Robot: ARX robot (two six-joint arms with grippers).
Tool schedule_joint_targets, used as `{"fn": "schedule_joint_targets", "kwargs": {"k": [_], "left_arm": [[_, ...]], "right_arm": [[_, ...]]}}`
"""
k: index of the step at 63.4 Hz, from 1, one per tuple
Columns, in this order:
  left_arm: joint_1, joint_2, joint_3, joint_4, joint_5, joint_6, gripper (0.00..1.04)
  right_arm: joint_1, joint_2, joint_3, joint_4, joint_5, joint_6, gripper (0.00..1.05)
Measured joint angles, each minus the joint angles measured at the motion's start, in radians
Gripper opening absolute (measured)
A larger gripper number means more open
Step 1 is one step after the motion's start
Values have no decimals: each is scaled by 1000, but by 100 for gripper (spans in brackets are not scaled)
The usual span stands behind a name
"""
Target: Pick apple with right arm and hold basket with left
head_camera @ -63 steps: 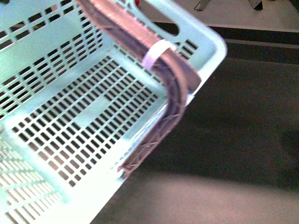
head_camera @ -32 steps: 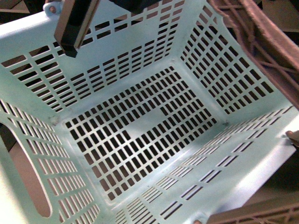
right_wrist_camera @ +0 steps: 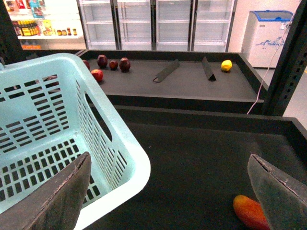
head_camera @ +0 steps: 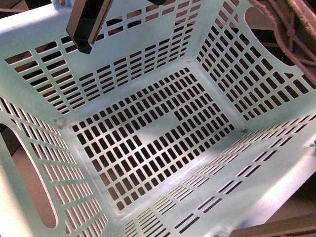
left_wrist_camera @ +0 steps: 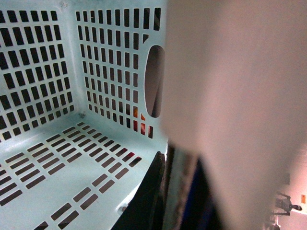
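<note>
1. Filling nearly the whole front view, the basket [head_camera: 163,118] is showing its slotted floor and walls, with nothing lying inside it.
2. A brownish ribbed handle [head_camera: 289,34] is crossing the basket's upper right corner in that view.
3. The left gripper [head_camera: 86,39] is reaching over the basket's far wall. One dark finger is lying against the inner face of that wall, and the other finger is hidden behind it.
4. In the left wrist view a pale blurred mass is sitting right at the lens beside a dark finger. As far as I can make out, the jaws are sitting astride the wall and clamping it.
5. An oval cut-out [left_wrist_camera: 154,81] is showing in the wall ahead of that camera, and bits of red and orange are glinting through the slots just beside it.
6. The right gripper [right_wrist_camera: 169,158] is hanging over the dark tabletop [right_wrist_camera: 192,153] with its jaws spread wide and nothing between them.
7. What looks like the apple [right_wrist_camera: 249,211], red with an orange patch, is lying on the tabletop outside the basket. It is near the right gripper's finger on that side and is partly cut off by the picture's edge.
8. The basket is sitting well apart from the apple, at the opposite finger.
9. Farther back, a shelf [right_wrist_camera: 192,81] is carrying several dark red fruits [right_wrist_camera: 124,63], a brighter red fruit [right_wrist_camera: 97,75] and a yellow fruit [right_wrist_camera: 226,65].
</note>
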Motion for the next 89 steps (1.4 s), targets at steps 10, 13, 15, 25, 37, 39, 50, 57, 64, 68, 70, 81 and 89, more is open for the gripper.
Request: {"fn": "schedule_joint_targets", "kwargs": {"k": [10, 13, 15, 25, 37, 39, 50, 57, 64, 68, 70, 81, 89], "left_arm": [[0, 0, 0, 0, 1, 0, 7], [0, 0, 0, 0, 1, 0, 7], [0, 0, 0, 0, 1, 0, 7], [-1, 0, 1, 0, 0, 0, 7], [-1, 2, 1, 0, 0, 1, 7], [-1, 2, 1, 0, 0, 1, 7], [-1, 2, 1, 0, 0, 1, 7], [-1, 2, 1, 0, 0, 0, 7], [-1, 2, 1, 0, 0, 1, 7], [-1, 2, 1, 0, 0, 0, 7], [-1, 2, 1, 0, 1, 0, 7], [-1, 2, 1, 0, 2, 1, 7], [-1, 2, 1, 0, 0, 1, 7]], "right_arm": [[0, 0, 0, -1, 1, 0, 96], [18, 41, 34, -94, 87, -13, 96], [23, 107, 80, -204, 160, -17, 96], [-135, 322, 179, -410, 173, -24, 96], [-413, 444, 197, -336, -14, -54, 96], [-442, 475, 196, -318, -28, -65, 96], [-586, 883, 199, -22, -73, -117, 96], [-602, 1210, 236, 208, -56, -141, 96], [-589, 1592, 338, 419, -7, -130, 96], [-575, 1768, 397, 479, 29, -117, 96], [-568, 1820, 417, 492, 42, -115, 96], [-540, 1993, 507, 509, 58, -84, 96], [-520, 2075, 577, 509, 61, -61, 96]]}}
